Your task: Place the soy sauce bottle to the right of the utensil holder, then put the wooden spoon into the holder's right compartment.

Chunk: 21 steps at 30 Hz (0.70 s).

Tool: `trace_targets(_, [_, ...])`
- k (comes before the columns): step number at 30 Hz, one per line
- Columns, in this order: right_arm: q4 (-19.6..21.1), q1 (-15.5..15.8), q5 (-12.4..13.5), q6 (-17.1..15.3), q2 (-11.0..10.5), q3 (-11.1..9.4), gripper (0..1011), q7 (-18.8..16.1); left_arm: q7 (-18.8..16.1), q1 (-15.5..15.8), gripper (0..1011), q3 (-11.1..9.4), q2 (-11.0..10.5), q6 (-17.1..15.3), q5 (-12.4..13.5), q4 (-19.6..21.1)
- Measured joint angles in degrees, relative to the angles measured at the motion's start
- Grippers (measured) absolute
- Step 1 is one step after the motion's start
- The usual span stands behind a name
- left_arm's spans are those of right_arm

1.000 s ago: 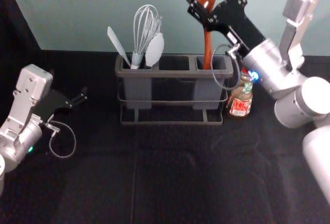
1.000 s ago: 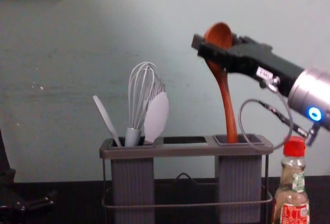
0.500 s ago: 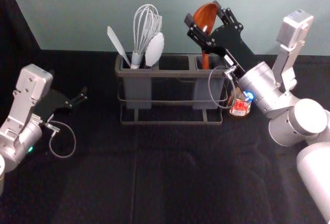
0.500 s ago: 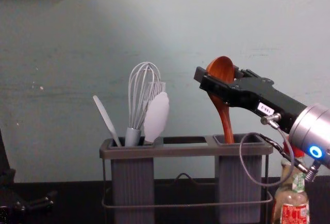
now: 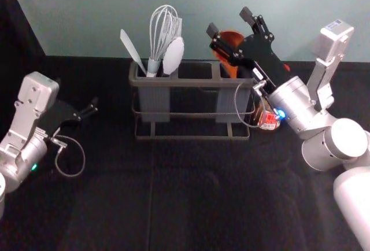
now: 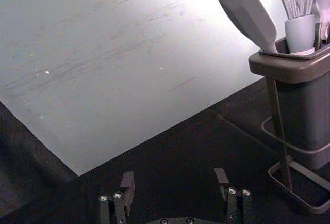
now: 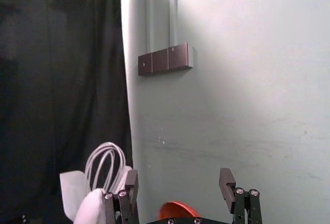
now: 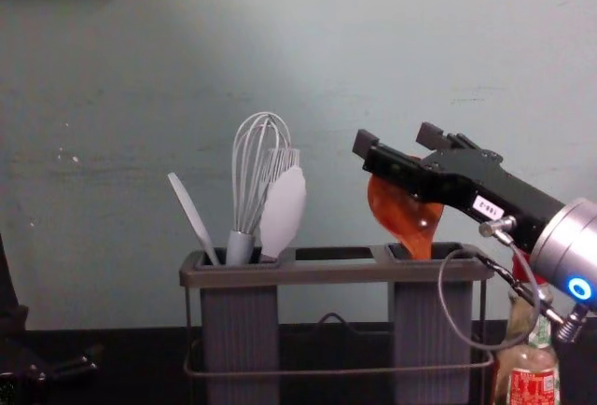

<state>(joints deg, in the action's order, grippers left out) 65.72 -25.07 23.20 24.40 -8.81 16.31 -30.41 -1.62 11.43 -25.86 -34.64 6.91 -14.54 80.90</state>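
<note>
Fingers of the right gripper [image 5: 229, 22] are spread apart in a released state, positioned above the right compartment [image 8: 474, 259] of the dark grey plastic utensil holder [image 8: 331, 275]. Reddish-brown wooden spoon [image 8: 403, 218]: upright in that compartment, bowl uppermost, slightly tilted. Chest view: near finger crosses in front of the bowl; contact cannot be determined. Right wrist view: wide gap between the fingertips, bowl rim low between the fingers, against a pale wall [image 7: 268, 115]. Clear glass soy sauce bottle [image 8: 532, 363] with red cap and red label: standing just right of the holder; the chest view shows its body from the side, whereas in the head view the right arm covers much of it. Left gripper [image 5: 95, 107]: parked left of the holder, fingers apart
</note>
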Motion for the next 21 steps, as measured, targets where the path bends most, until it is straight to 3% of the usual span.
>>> trace_targets(5, [1.8, 0.6, 0.0, 0.0, -0.2, 0.0, 1002, 0.1, 0.0, 0.0, 1011, 0.0, 0.0, 0.0, 0.0, 0.0])
trace_targets(13, [8.8, 3.1, -1.1, -1.9, -1.6, -0.6, 1003, 2.9, 0.0, 0.0, 1011, 0.0, 0.0, 0.0, 0.0, 0.0])
trace_targets(21, [16.9, 5.9, -3.6, -5.3, -4.6, -3.6, 1003, 7.6, 0.0, 0.0, 1011, 0.0, 0.0, 0.0, 0.0, 0.0])
